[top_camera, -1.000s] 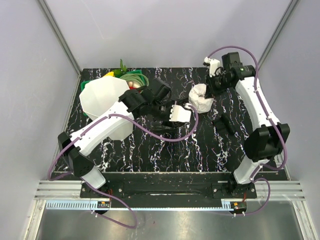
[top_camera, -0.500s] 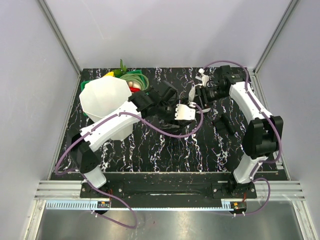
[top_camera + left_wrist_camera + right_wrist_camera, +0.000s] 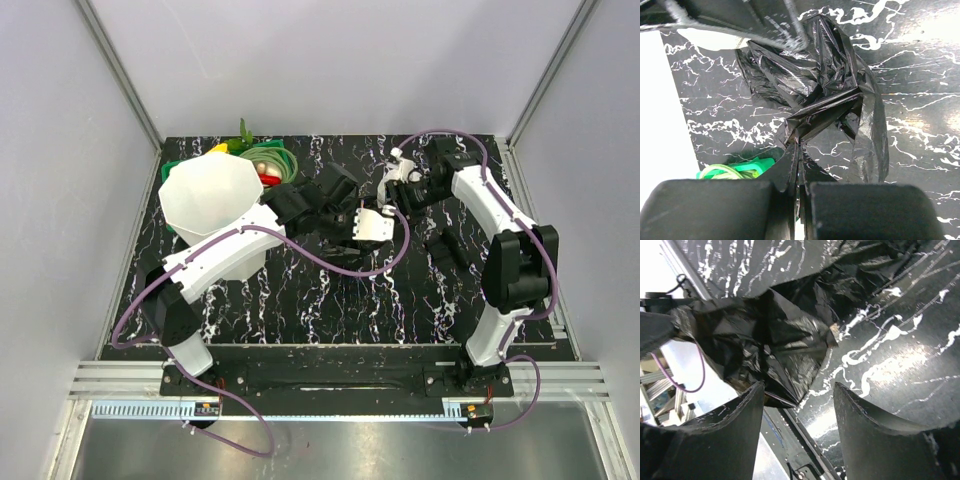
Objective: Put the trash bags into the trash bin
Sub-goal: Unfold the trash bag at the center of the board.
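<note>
The black trash bag [image 3: 338,192] hangs crumpled at mid table. My left gripper [image 3: 322,207] is shut on a fold of the bag; in the left wrist view the film [image 3: 815,85] spreads out from the closed fingertips [image 3: 799,150]. The white trash bin [image 3: 210,198] stands at the back left, just left of that gripper, and its wall shows in the left wrist view [image 3: 660,125]. My right gripper [image 3: 393,190] is open just right of the bag. In its wrist view the bag [image 3: 775,345] lies ahead of the spread jaws [image 3: 797,400], near the left finger.
A green basket [image 3: 268,160] of toy vegetables sits behind the bin and shows in the left wrist view [image 3: 735,167]. A white roll [image 3: 387,183] is mostly hidden under the right gripper. Small black items [image 3: 446,246] lie on the marbled table's right side.
The right arm has swung left, over the white roll, up to the bag. The left gripper has barely moved with the bag.
</note>
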